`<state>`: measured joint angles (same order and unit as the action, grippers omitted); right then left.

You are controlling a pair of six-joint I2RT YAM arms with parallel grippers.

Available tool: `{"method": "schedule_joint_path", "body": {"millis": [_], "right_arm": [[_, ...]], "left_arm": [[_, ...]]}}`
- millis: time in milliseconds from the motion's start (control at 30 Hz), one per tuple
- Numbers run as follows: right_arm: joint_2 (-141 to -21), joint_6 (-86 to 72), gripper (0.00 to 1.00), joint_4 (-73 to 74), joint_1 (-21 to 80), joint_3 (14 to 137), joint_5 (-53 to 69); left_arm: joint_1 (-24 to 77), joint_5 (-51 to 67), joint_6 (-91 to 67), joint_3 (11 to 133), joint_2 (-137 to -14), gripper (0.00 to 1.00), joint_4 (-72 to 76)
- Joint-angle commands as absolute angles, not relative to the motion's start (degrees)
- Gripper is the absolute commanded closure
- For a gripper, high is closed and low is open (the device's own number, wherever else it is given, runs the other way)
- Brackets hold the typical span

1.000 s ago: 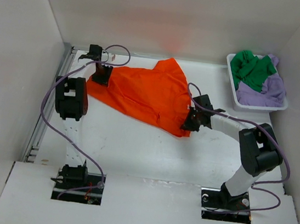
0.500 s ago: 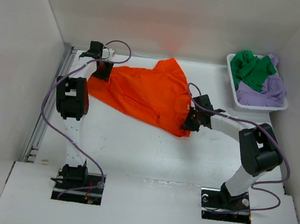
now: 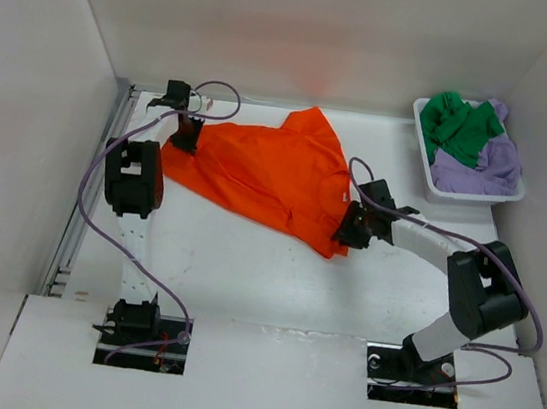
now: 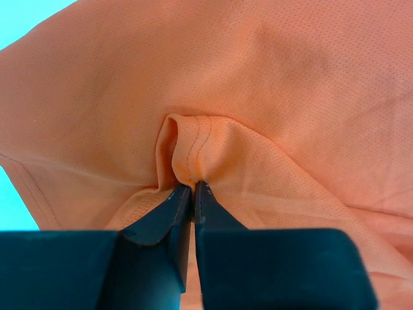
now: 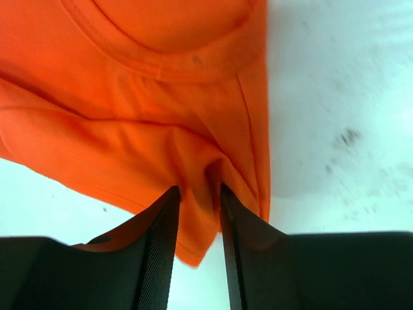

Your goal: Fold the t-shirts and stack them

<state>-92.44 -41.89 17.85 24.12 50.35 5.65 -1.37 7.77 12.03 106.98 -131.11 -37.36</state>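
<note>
The orange t-shirt (image 3: 267,174) is held at one end by the left gripper (image 4: 192,186). In the left wrist view its two dark fingers (image 4: 169,208) are pressed together on a small raised fold of stitched hem, at the centre of the frame, and the cloth fans out above them to fill nearly the whole picture.

In the right wrist view the right gripper (image 5: 197,190) has its fingers (image 5: 160,223) apart. A bunched fold near the shirt's edge lies in the gap between them, and the ribbed collar curves across the top of that frame.

From above, the shirt lies spread and rumpled on the white table (image 3: 244,271), in the upper middle of the frame. The left gripper sits at the shirt's upper-left edge and the right gripper at its lower-right corner.

A white basket (image 3: 421,141) stands well apart in the upper right. It holds the green t-shirt (image 3: 460,128) crumpled against the lavender t-shirt (image 3: 480,169).
</note>
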Motion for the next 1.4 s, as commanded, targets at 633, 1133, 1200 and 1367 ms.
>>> {"method": "schedule_joint_path", "body": {"millis": [633,1133,1200,1367], "right_arm": [[-77.6,-59.2,0.56,16.6,32.6,36.1,0.1],[-82.0,-61.2,0.64,8.0,30.0,35.0,0.6],[-83.1,-61.3,0.83,6.6,29.0,34.3,1.1],[-84.0,-60.4,1.00,5.8,28.0,35.9,2.2]], "left_arm": [[-2.9,9.1,10.9,87.1,-111.2,0.99,-43.6],[-3.0,9.3,10.8,86.7,-110.3,0.99,-43.7],[-3.0,9.3,10.7,86.7,-110.4,0.99,-43.7],[-4.8,11.3,9.7,88.5,-110.6,1.00,-43.2]]}}
